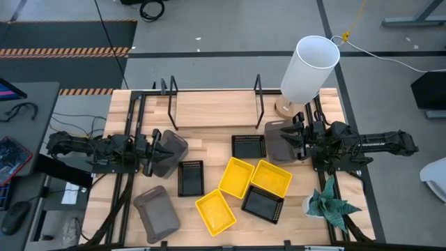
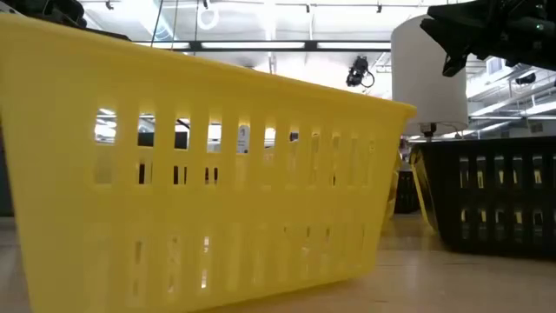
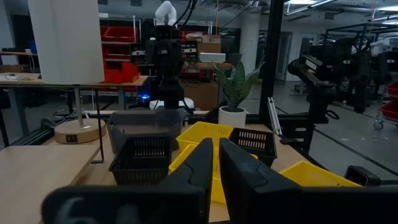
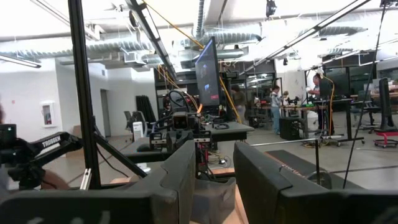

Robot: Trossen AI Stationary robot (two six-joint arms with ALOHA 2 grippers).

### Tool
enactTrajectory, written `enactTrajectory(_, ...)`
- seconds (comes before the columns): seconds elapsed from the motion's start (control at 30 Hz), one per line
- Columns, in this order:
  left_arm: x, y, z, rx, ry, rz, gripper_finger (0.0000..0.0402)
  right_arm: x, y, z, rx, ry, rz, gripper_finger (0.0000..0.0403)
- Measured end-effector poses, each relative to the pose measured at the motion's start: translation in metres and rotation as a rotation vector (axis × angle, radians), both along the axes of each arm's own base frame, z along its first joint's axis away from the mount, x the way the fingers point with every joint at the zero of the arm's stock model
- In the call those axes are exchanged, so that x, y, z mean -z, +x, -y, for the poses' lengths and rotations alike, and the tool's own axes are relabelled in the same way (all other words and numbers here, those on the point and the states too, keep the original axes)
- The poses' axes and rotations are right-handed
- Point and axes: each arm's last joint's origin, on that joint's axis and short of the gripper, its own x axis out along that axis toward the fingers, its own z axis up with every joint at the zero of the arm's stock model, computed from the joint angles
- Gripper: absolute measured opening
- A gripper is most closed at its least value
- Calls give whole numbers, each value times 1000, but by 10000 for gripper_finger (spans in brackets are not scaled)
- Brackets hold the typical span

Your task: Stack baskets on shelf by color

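Both arms are still, held above the tabletop [image 1: 216,136]. The left gripper [image 1: 155,154] sits near the left edge with its fingers [image 3: 199,163] shut and empty in the air above a gray basket [image 1: 171,150]. In its wrist view the two dark fingers stand nearly together.

The right gripper [image 1: 296,139] is near the right edge, just beside the lamp [image 1: 306,70], part open and empty in the air above a second gray basket [image 1: 279,143]; in its wrist view the gray basket on the left arm's side shows low between the fingers [image 4: 180,180].

The shelf [image 1: 212,108] lies along the far edge, its board bare between the black end loops. A third gray basket [image 1: 156,213] rests by the near-left corner.

In the middle, three yellow baskets [image 1: 254,178] cluster touching one another, with three black baskets [image 1: 249,146] around them: one on the shelf side, one on the cluster's left, and one at its near-right side. A potted plant [image 1: 331,206] stands at the near-right corner.
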Motion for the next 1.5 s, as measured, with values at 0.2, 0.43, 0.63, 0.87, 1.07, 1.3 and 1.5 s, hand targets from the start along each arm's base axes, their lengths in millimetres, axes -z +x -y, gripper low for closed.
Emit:
enactTrajectory(0.2, 0, 0, 0, 0, 0, 1, 28, 0, 0, 0, 0, 0, 0, 116)
enactTrajectory(0.43, 0, 0, 0, 0, 0, 0, 28, 0, 0, 0, 0, 0, 0, 116)
enactTrajectory(0.63, 0, 0, 0, 0, 0, 1, 36, 0, 0, 0, 0, 0, 0, 116)
enactTrajectory(0.87, 0, 0, 0, -1, 0, 0, 29, 0, 0, 0, 0, 0, 0, 116)
enactTrajectory(1.07, 0, 0, 0, -1, 0, 1, 26, 0, 0, 0, 0, 0, 0, 116)
enactTrajectory(1.3, 0, 0, 0, 0, 0, 1, 35, 0, 0, 0, -1, 0, 0, 116)
enactTrajectory(1.5, 0, 0, 0, 0, 0, 1, 32, 0, 0, 0, 0, 0, 0, 116)
